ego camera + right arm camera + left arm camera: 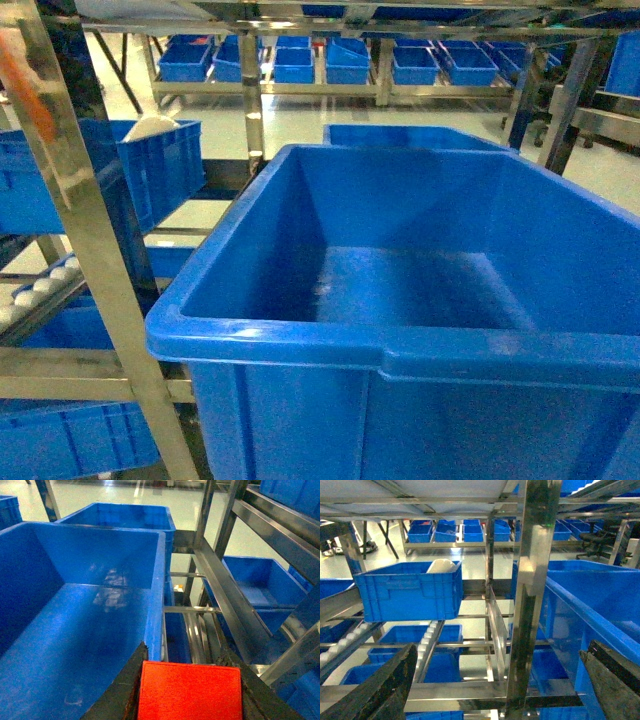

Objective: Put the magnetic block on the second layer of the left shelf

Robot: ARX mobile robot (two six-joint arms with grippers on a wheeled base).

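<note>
Right pincer [190, 692] is gripping the magnetic block [190, 690], red face filling the gap between the two dark fingers [122, 692]; the block's lower part is running off the bottom edge of the right wrist view, so only its top face is showing. It is hanging just over the right rim of the big blue crate [75, 630], near the crate's near-right corner, not inside yet. The crate floor is showing pale scuff marks, hard to make out. Steel rails [225, 595] are running to the right of the crate, with another blue bin [260, 587] lower down beyond them.

Left pincer [495, 690] is standing wide apart, nothing between the fingers [385, 690]; only the dark tips are showing at the bottom corners of the left wrist view. A steel upright [530, 595] is blocking the middle. Left of it a smaller blue crate [410, 590] is sitting on roller rails with a white object [442, 566] poking out, shape unclear.

In the head view neither pincer is appearing; the big crate's [400, 300] near rim is filling the frame. Far rows of blue bins [330, 60] are looking blurry.
</note>
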